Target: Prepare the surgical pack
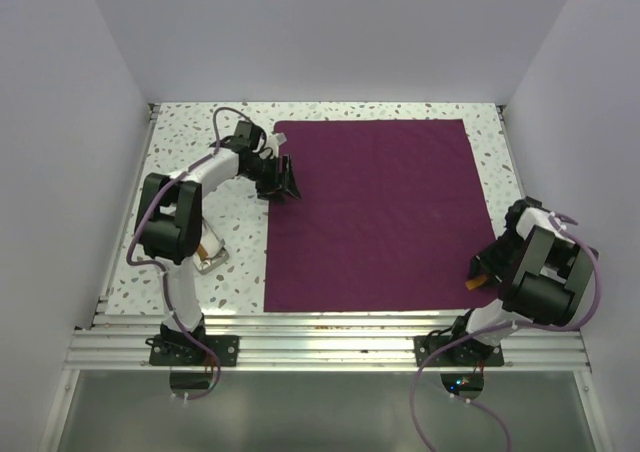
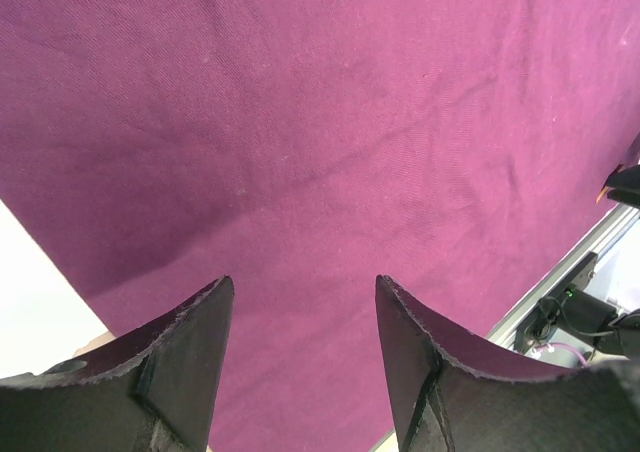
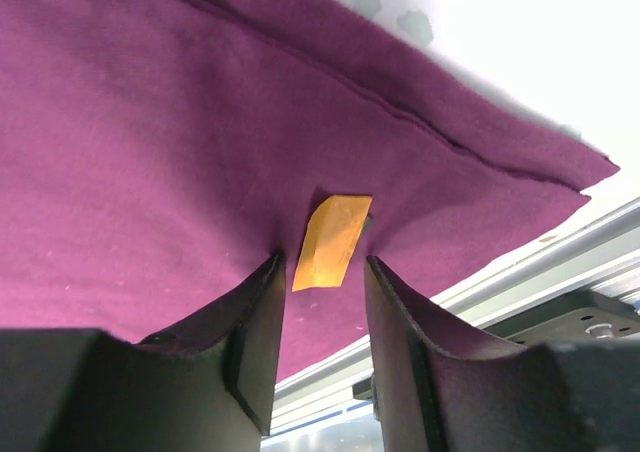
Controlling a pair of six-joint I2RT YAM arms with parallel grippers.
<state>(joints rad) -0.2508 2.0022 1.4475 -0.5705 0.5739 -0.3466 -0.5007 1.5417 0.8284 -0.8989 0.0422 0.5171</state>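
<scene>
The dark purple cloth (image 1: 380,212) of the surgical pack lies spread flat on the speckled table. My left gripper (image 1: 290,180) hovers at the cloth's left edge towards the back. In the left wrist view it (image 2: 305,282) is open over bare cloth (image 2: 320,122), with nothing between the fingers. My right gripper (image 1: 483,272) is down at the cloth's near right corner. In the right wrist view its fingertips (image 3: 320,259) press on puckered cloth (image 3: 150,122) either side of a small orange tab (image 3: 330,240), with a gap on both sides.
A small grey piece with an orange tab (image 1: 208,257) lies beside the left arm. An aluminium rail (image 1: 320,337) runs along the near edge. White walls close in the left, back and right sides. Speckled table (image 1: 185,152) shows left of the cloth.
</scene>
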